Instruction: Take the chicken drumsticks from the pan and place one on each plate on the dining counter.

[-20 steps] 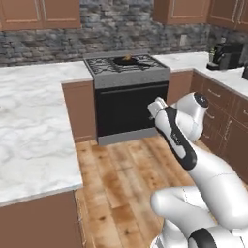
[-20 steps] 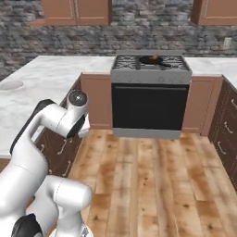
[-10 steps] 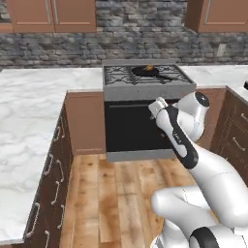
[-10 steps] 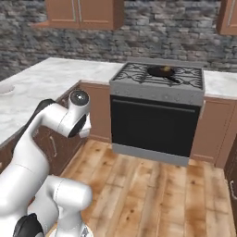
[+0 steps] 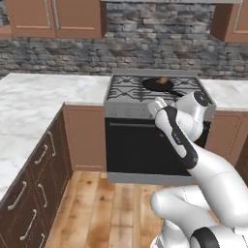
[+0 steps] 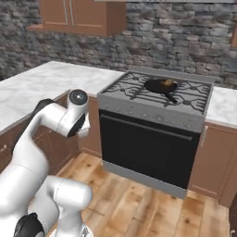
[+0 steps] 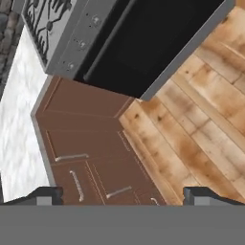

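Best done by raising the end effector (image 7: 122, 196), spread wide and empty, from its low aim at the cabinets up over the stove (image 5: 145, 92). Up and beyond it sits the pan (image 5: 158, 85) on the burners, holding chicken drumsticks (image 6: 168, 84); count unclear from here.

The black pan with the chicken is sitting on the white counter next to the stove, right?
Not quite. The pan with the chicken sits on the stove itself, on the burner grates, not on the counter beside it. The right base view shows this.
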